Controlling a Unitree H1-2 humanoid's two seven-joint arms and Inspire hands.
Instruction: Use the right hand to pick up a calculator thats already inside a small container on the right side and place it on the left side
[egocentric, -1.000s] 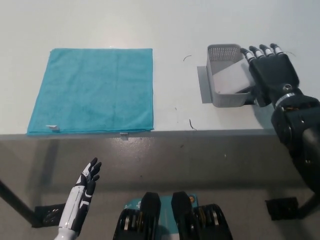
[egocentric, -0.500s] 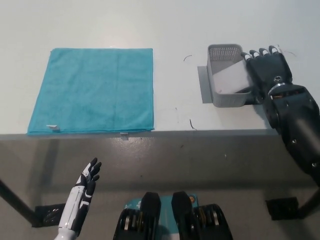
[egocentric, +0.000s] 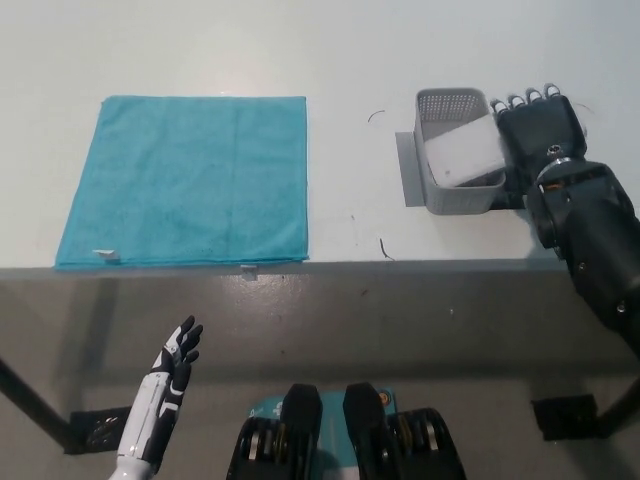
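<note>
The calculator, light, stiff and probably slick, lies tilted inside the small container at two o'clock on the counter, best pinched by its long edges; the right hand alongside holds nothing, fingers unclenched.

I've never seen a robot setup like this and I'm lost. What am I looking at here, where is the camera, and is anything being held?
This is a humanoid robot seen from a camera on its own head, looking steeply down. Before it stands a white table. On the table's left lies a teal cloth; on the right sits a small grey container with a white calculator leaning inside it. The robot's black right hand is at the container's right side, beside the calculator; whether it grips anything cannot be seen. Its white left hand rests low, below the table edge, open and holding nothing.
</note>
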